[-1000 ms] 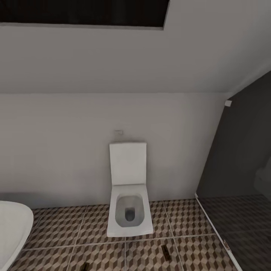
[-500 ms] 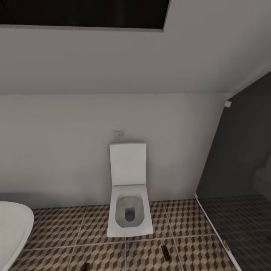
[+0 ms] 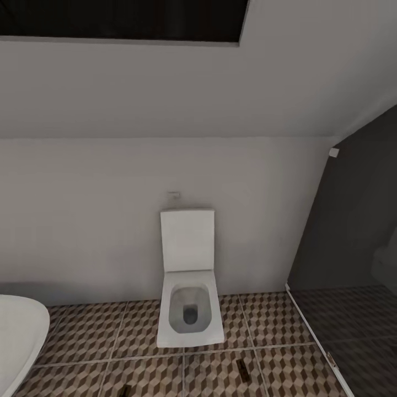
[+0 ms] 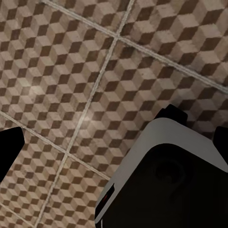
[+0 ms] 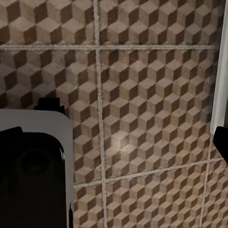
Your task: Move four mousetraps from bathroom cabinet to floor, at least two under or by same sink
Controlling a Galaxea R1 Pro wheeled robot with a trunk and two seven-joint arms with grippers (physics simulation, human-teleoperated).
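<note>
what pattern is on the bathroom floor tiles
A brown, beige and tan 3D-cube pattern with pale grout lines on the bathroom floor, clearest in the right wrist view.

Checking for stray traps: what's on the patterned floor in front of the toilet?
Two small dark brown slabs, likely mousetraps, lie on the cube-patterned tile floor: one ahead of the square white toilet, another cut by the frame's edge. Nearer floor is out of frame.

The bathroom floor point(image 4: 71, 71) spreads out in brown, beige and tan cube-patterned tiles crossed by pale grout lines. Part of the robot's base point(image 4: 166, 185), grey-white with a black top, stands on it. Dark fingertips point(image 4: 9, 147) show at opposite edges.
</note>
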